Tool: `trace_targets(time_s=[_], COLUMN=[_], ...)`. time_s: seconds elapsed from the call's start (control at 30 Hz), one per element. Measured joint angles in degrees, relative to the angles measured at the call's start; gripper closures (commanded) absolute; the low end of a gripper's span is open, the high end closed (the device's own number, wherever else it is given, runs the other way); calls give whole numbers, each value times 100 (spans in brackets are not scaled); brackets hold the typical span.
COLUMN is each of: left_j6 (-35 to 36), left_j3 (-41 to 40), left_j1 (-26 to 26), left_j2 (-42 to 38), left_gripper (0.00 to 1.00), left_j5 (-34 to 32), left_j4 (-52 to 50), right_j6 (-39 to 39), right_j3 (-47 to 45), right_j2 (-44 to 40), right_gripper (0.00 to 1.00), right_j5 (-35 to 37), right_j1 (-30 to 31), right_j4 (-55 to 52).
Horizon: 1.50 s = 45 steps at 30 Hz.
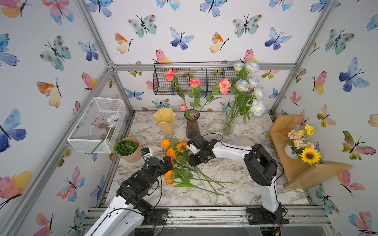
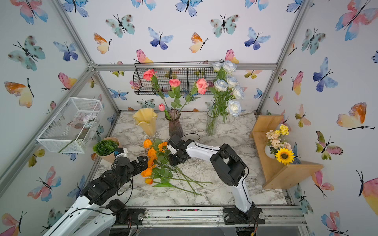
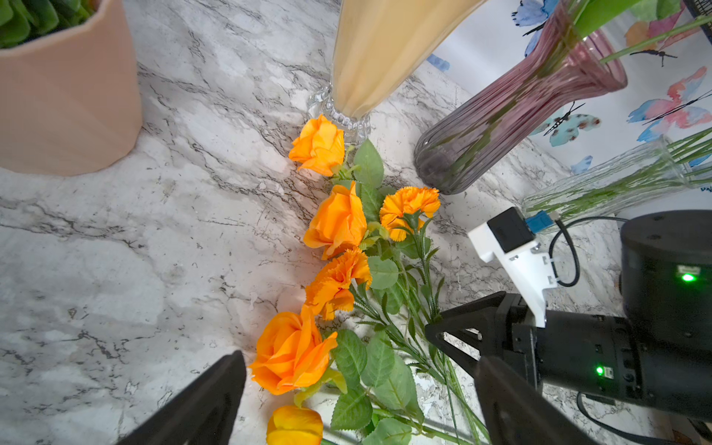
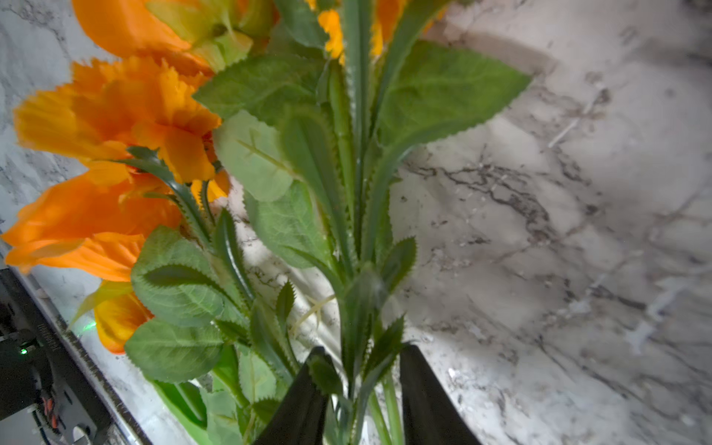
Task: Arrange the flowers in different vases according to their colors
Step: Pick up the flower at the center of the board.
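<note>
Several orange flowers (image 1: 171, 152) lie in a bunch on the marble table (image 1: 235, 183), blooms toward the creamy yellow vase (image 1: 164, 120), which holds nothing. Pink flowers (image 1: 194, 82) stand in the purple vase (image 1: 192, 124), and white-blue roses (image 1: 243, 84) in the clear vase (image 1: 229, 124). My right gripper (image 4: 364, 348) reaches in from the right (image 1: 194, 161) and is closing around the orange flowers' green stems (image 4: 354, 231) just below the blooms. My left gripper (image 3: 358, 358) hangs wide open over the nearest orange rose (image 3: 293, 350) and tulip (image 3: 294, 425), touching neither.
A green succulent in a tan pot (image 1: 127, 149) stands at the left, close behind my left arm. A white mesh basket (image 1: 96, 124) hangs on the left wall, a black wire basket (image 1: 192, 79) on the back wall. A wooden shelf (image 1: 296, 169) at the right carries a sunflower bouquet (image 1: 309, 156).
</note>
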Motion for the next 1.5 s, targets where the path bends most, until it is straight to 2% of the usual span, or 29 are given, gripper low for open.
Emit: trace_targets(time_s=[0.13, 0.27, 0.5, 0.83, 1.1, 1.2, 1.37, 1.5], left_j6=[22, 63, 286, 1036, 1480, 1537, 1266, 382], left_j3=[2, 31, 337, 1045, 1130, 1128, 876, -31], left_j1=[0, 0, 0, 0, 0, 0, 0, 0], left_j2=[4, 20, 118, 122, 76, 55, -35, -52], left_gripper=[1, 1, 1, 1, 1, 1, 1, 1], left_j5=[0, 0, 17, 332, 844, 999, 1451, 2122], left_j4=[-2, 0, -2, 33, 133, 160, 522, 1377], right_j6=[-61, -122, -203, -332, -431, -511, -546, -505], right_j3=[31, 44, 44, -42, -1270, -1438, -1338, -1226], right_j2=[4, -52, -474, -1443, -2647, -2883, -2905, -2907], right_gripper=[87, 97, 98, 98, 98, 98, 98, 98], right_j5=[90, 214, 498, 879, 1200, 1349, 1445, 1445], right_j1=[0, 0, 0, 0, 0, 0, 0, 0], right_j4=[-44, -105, -216, -192, 1309, 1856, 2221, 2247])
